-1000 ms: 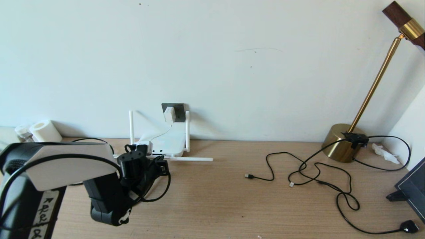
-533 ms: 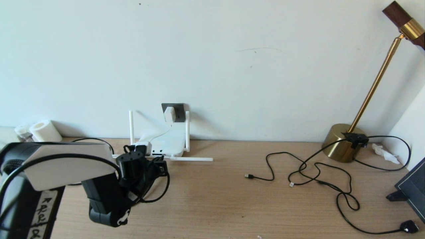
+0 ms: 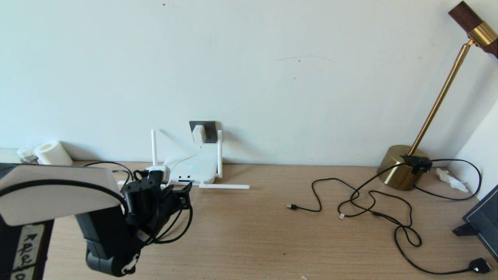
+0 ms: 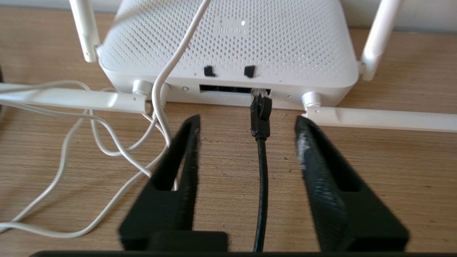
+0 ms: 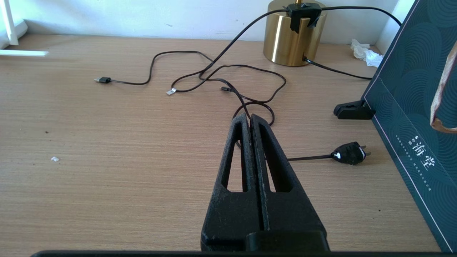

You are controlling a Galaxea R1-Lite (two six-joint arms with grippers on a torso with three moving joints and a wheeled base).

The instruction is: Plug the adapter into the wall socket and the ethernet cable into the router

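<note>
Apparently both plugging steps are at or near their end. Adapter (image 3: 198, 134) sits on the wall socket (image 3: 209, 130) above the far edge of the table (image 3: 272, 233), its thin white cord (image 4: 167, 71) running down across the router (image 4: 228, 39), which lies against the wall at the table's far-left part.

Ethernet cable (image 4: 261, 171): the black plug end (image 4: 260, 116) stands at the right end of the router's dark port row. Clear tip is in or at the port mouth; whether it has latched fully I cannot tell.

Left tool (image 4: 246, 123): fingers spread wide, one on each side of the cable, touching neither cable nor router, just in front of the router's port edge. Right tool (image 5: 250, 119): fingers pressed together, holding nothing, above the right part of the table near the thin black cables (image 5: 214, 71).

Judgement: insertion step is in hand or just finished. Next move calls for confirming seating; if the plug is proud, re-grip it squarely behind the tip and push straight in, without snagging the white cord.

Writing: white Chinese characters on the dark box (image 5: 410, 107) at the right edge read "海堂". Handwritten tape on the left arm (image 3: 27, 249), not legible.
</note>
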